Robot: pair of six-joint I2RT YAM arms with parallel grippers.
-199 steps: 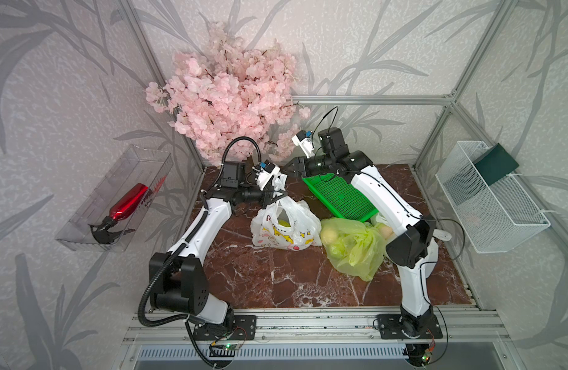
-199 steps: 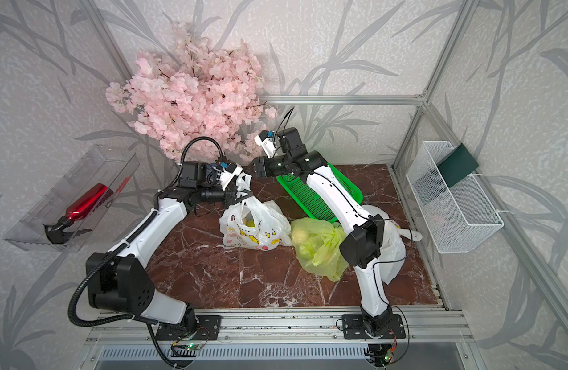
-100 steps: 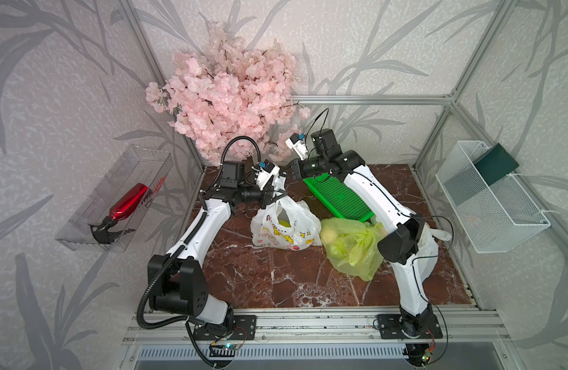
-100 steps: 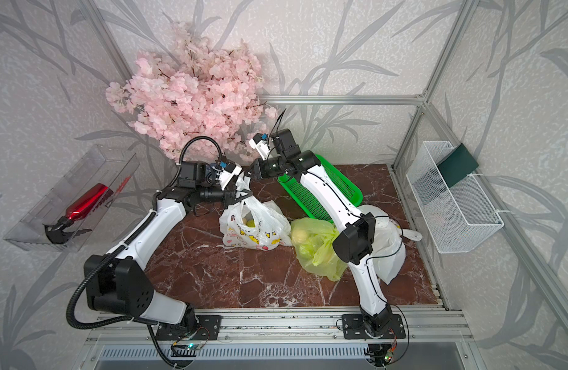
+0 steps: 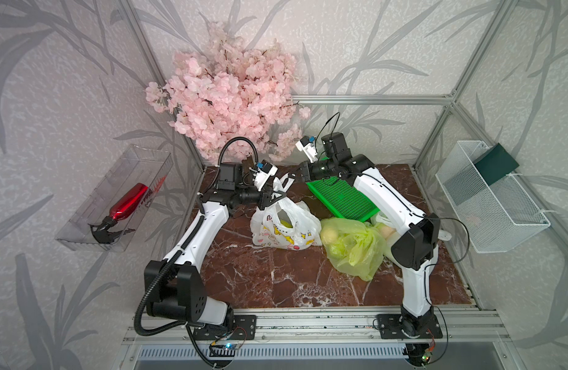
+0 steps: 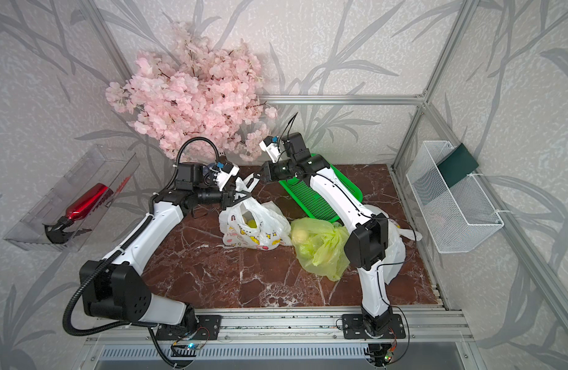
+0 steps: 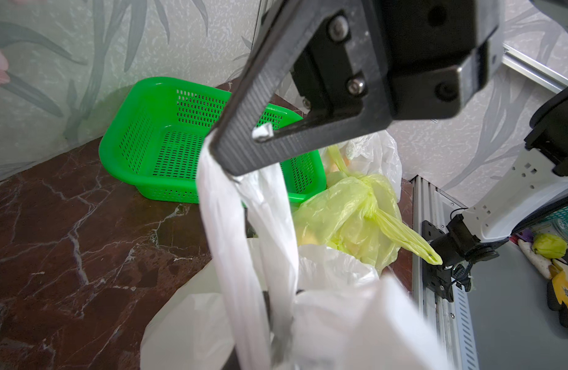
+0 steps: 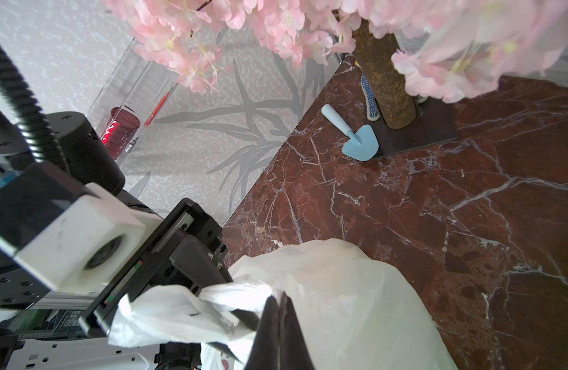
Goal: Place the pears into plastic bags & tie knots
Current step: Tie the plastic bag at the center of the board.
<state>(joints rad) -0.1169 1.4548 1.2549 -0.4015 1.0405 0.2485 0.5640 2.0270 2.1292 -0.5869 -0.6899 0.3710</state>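
Note:
A white plastic bag with cartoon prints stands mid-table in both top views, a yellow-green pear showing through its mouth. My right gripper is shut on one white handle; its closed tips pinch the plastic. My left gripper is at the bag's top with its fingers slightly apart, and handle plastic lies between them. Beside it lies the yellow-green bag, holding a pear and tied with a knot. Another white bag lies behind my right arm.
A green perforated basket sits at the back under my right arm. The pink blossom tree stands in the back corner with a blue trowel at its base. A clear bin with a red spray bottle and a wire basket hang on the side walls.
My right gripper shut on the white bag's handle. My left gripper's fingers have parted a little at the handle they held.

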